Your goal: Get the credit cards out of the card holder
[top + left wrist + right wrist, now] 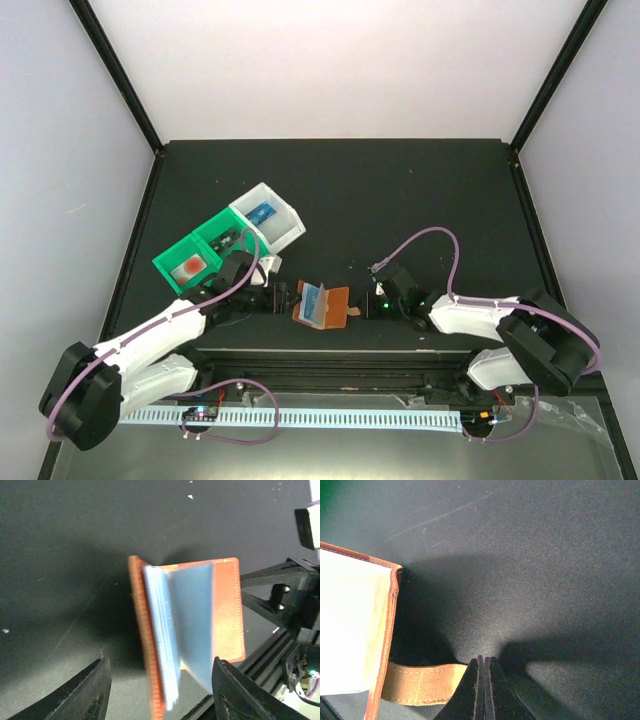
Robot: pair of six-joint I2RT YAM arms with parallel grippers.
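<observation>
The brown card holder [322, 303] lies open near the table's front edge, its pale bluish pockets fanned up; it also shows in the left wrist view [225, 610]. My left gripper [287, 297] is open, with its fingers [92, 692] on either side of the holder's near edge. My right gripper [366, 304] is shut, and its tips [484, 666] touch the end of the holder's strap [420, 682]. A blue card [263, 213] lies in the white bin. A red card [191, 266] and a dark card [228, 240] lie in the green bin.
A green bin [172, 272] and a joined white bin [290, 222] stand at the left, behind the left arm. A black rail [260, 645] runs along the table's front edge just in front of the holder.
</observation>
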